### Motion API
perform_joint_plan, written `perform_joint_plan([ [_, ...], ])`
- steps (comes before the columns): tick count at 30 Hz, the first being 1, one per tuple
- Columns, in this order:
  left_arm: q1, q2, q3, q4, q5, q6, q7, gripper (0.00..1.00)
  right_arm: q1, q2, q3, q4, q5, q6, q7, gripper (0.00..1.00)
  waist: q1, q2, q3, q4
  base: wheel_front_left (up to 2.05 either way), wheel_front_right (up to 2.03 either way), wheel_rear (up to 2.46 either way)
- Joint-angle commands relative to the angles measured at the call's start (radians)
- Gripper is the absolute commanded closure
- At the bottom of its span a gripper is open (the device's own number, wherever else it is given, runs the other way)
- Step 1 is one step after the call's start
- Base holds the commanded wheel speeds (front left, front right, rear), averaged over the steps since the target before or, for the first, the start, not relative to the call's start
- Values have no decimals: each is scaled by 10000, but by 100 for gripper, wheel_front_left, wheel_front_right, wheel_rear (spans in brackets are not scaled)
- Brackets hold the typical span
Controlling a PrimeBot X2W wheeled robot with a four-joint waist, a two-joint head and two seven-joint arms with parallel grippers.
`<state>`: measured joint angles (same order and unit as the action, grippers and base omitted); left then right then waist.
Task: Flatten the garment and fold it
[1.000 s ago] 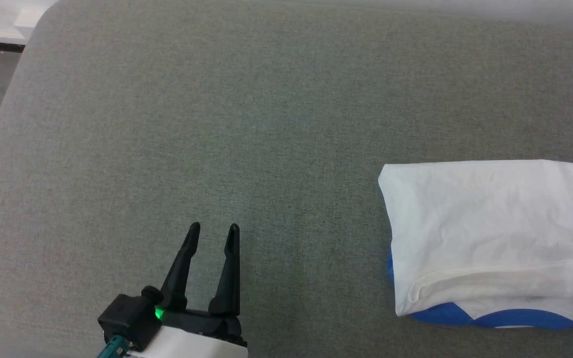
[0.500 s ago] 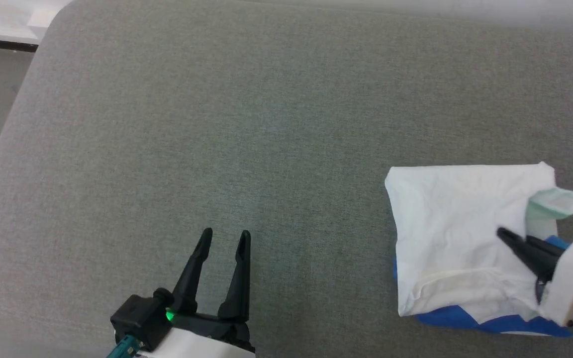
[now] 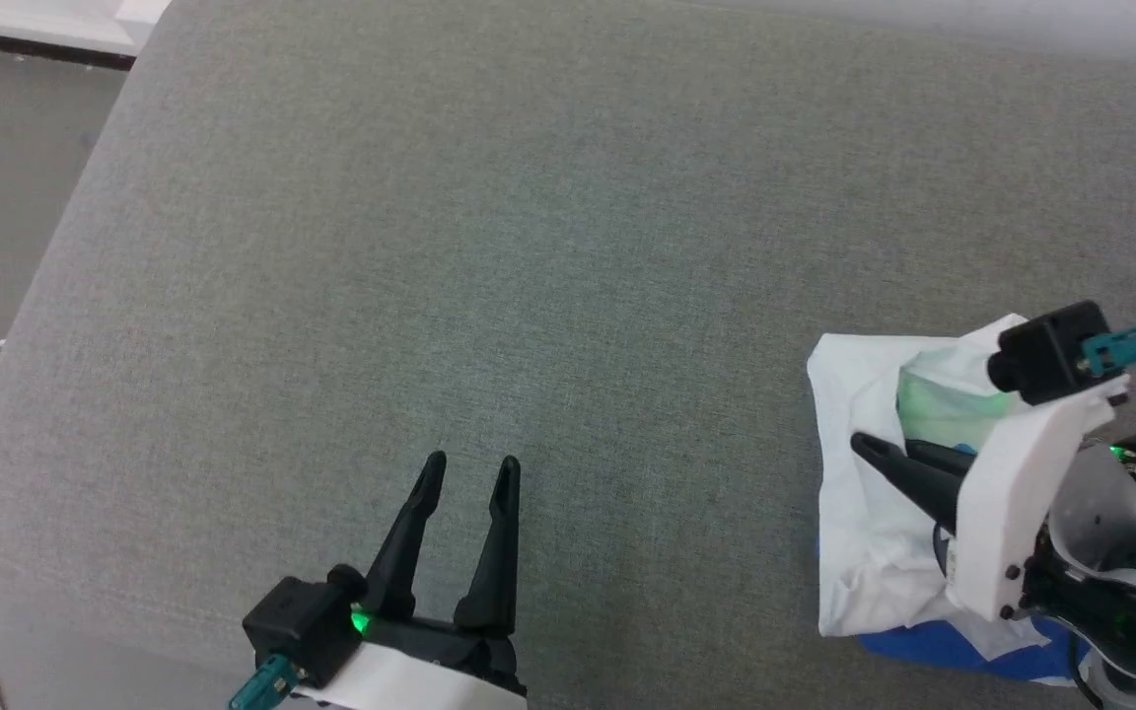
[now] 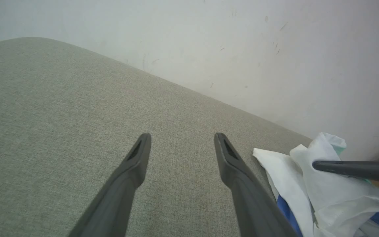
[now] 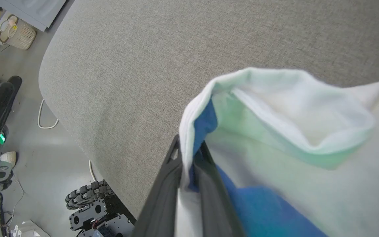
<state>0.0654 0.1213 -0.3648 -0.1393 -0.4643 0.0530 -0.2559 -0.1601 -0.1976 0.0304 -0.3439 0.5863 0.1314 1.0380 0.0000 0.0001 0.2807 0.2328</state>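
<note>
Rightward, the garment (image 3: pixel 859 552) fast within the right claw (image 5: pixel 189 149); left claw (image 3: pixel 471 463) agape.

**Q:** What does the robot's body look like?
**A:** The left gripper (image 3: pixel 471 461) has two long, tapering black fingers, a white shell, a black camera block, a teal plug and a green light. The right gripper (image 3: pixel 884 446) matches, with dark screws and a rounded grey wrist joint.
</note>
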Motion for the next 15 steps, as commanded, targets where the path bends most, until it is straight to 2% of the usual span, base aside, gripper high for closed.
perform_joint_plan([
  [1, -244, -95, -38, 72, -39, -94, -48, 0, -242, 82, 103, 234, -224, -7, 65, 100, 0, -1, 129, 143, 0, 0, 0],
  [12, -421, -411, 38, 299, -29, -330, -57, 0, -430, 294, 559, 1800, -1348, -7, 283, 100, 0, -1, 320, 464, 0, 0, 0],
  [13, -428, -435, 55, 313, -22, -350, -57, 0, -406, 275, 621, 1904, -1427, -7, 341, 92, 0, -1, 308, 470, 0, 0, 0],
  [14, -432, -456, 77, 324, -15, -368, -57, 0, -398, 261, 684, 1959, -1491, -7, 371, 53, 0, -1, 291, 469, 0, 0, 0],
  [15, -432, -456, 77, 324, -15, -368, -57, 0, -398, 261, 684, 1959, -1491, -7, 371, 53, 0, -1, 291, 469, 0, 0, 0],
])
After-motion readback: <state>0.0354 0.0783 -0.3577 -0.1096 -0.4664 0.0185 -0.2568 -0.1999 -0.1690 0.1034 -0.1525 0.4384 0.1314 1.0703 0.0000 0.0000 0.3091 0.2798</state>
